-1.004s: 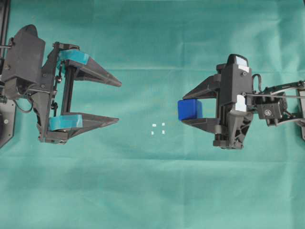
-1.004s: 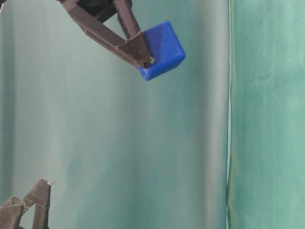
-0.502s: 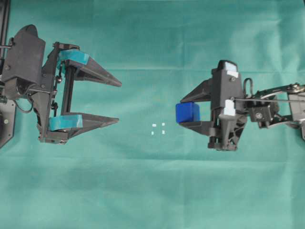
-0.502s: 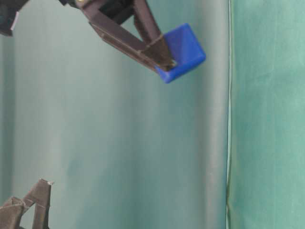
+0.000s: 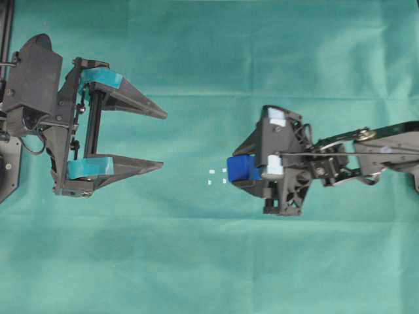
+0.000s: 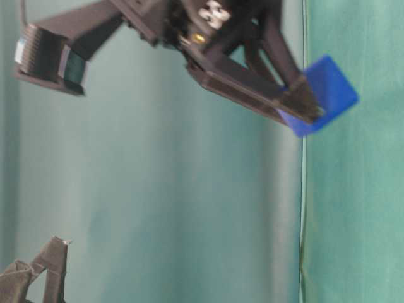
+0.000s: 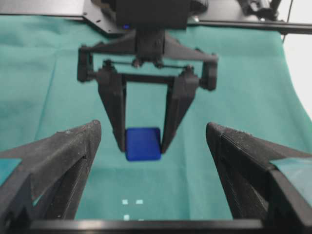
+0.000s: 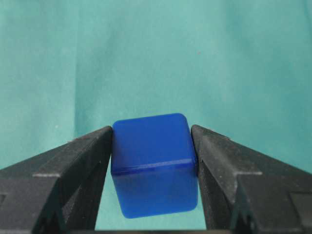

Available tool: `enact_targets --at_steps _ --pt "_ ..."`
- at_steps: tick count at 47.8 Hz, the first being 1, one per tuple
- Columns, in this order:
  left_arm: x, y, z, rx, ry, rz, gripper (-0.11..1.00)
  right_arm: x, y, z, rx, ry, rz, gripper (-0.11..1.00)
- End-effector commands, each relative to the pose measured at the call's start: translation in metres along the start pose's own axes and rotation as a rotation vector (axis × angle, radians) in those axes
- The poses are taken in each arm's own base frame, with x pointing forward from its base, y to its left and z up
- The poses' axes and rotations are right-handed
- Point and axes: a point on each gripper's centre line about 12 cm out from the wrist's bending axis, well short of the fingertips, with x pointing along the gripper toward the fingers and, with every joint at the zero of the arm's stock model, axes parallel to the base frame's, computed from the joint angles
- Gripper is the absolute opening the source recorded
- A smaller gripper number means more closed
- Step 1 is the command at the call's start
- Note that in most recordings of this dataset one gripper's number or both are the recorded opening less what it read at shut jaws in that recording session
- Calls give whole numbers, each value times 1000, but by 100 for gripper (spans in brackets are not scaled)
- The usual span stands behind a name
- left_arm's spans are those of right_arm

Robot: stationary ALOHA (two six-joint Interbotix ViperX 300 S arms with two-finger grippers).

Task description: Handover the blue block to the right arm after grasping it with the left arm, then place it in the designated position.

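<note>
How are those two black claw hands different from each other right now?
The left hand stands wide open and holds nothing; the right hand is clamped on the blue block. The left hand wears turquoise tape bands; the right hand is all black with small white stickers. The left hand sits back from the white marks; the right hand reaches right beside them. Both have two long pointed black fingers.

Count: one blue block (image 5: 237,168); two claws, left claw (image 5: 160,140) and right claw (image 5: 238,167); four white marks (image 5: 217,176), beside the block.
</note>
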Motion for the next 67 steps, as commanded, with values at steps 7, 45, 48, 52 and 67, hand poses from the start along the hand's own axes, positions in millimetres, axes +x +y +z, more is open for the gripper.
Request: enact_targets --at_steps 7,45,48,52,67 --pt "-2 -1 9 2 -30 -5 100 18 4 10 9 -22 25 56" --pt "-2 -1 9 5 -27 -4 100 69 -3 3 32 -28 73 56" --pt "-2 -1 9 4 -27 -4 100 71 -3 3 33 -26 71 56" --pt "-2 -1 9 4 -27 -4 100 75 -3 2 32 -22 72 56" --pt "-2 -1 9 4 -27 -4 100 83 -6 -1 36 -12 67 56"
